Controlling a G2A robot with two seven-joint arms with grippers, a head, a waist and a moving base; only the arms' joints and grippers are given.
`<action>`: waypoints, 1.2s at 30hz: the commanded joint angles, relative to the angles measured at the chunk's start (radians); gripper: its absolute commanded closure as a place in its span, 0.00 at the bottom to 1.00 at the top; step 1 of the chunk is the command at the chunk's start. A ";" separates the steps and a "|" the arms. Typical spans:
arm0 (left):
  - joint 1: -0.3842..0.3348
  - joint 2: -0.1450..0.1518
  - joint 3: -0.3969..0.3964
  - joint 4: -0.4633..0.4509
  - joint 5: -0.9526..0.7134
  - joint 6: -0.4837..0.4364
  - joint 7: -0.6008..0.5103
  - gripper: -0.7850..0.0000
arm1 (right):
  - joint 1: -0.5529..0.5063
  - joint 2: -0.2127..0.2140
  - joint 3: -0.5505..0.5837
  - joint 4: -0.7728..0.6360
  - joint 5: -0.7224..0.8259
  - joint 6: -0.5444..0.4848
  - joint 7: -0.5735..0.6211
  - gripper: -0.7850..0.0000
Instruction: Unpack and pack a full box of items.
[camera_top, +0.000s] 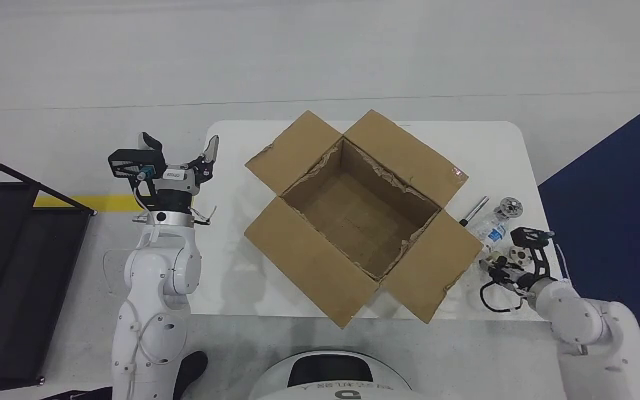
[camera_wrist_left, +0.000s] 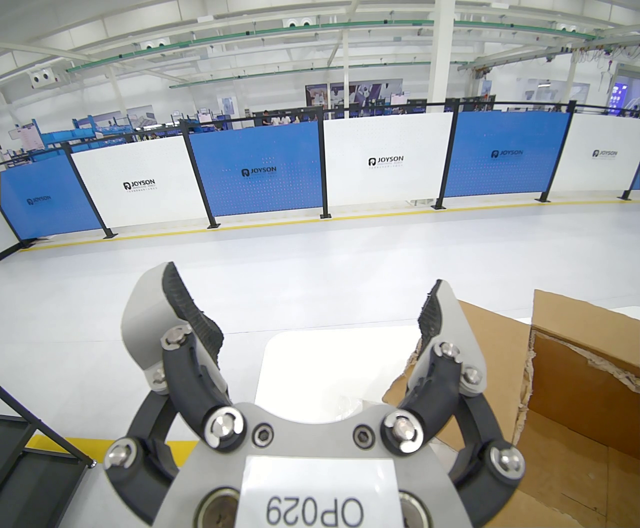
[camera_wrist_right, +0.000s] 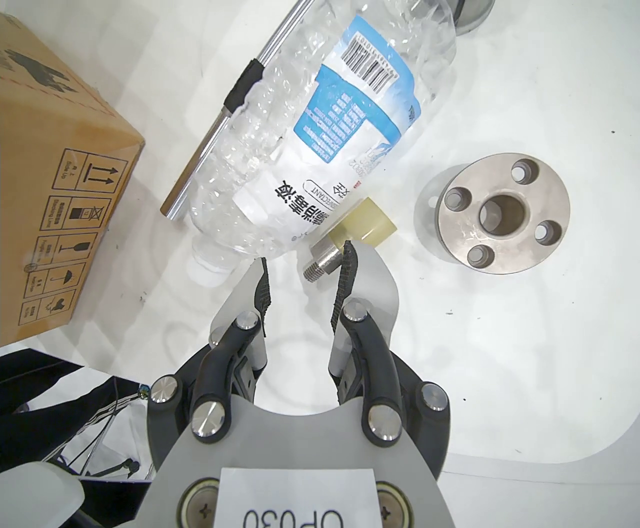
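Now likely packing: box (camera_top: 305, 250) sits empty at bench (camera_top: 225, 250) centre. R tool (camera_wrist_right: 306, 257) at its 4 o'clock, jaws partly apart about the capped stud (camera_wrist_right: 350, 227) beside the bottle (camera_wrist_right: 325, 130) — centre on metal shank, don't nudge bottle. L tool (camera_wrist_left: 303, 280) spread wide, 9 o'clock.

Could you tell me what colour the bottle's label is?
The label is blue and white; right wrist view.
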 joint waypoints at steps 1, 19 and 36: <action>0.000 0.000 0.000 0.000 0.000 0.000 0.000 0.00 | 0.005 -0.001 -0.014 -0.004 -0.014 0.029 -0.006 0.65; 0.000 0.000 0.000 0.000 0.000 0.000 0.000 0.00 | 0.050 0.002 -0.051 0.017 -0.088 0.134 0.043 0.62; 0.000 0.000 0.000 0.000 0.000 0.000 0.000 0.00 | 0.121 0.009 -0.057 0.085 -0.093 0.148 0.107 0.65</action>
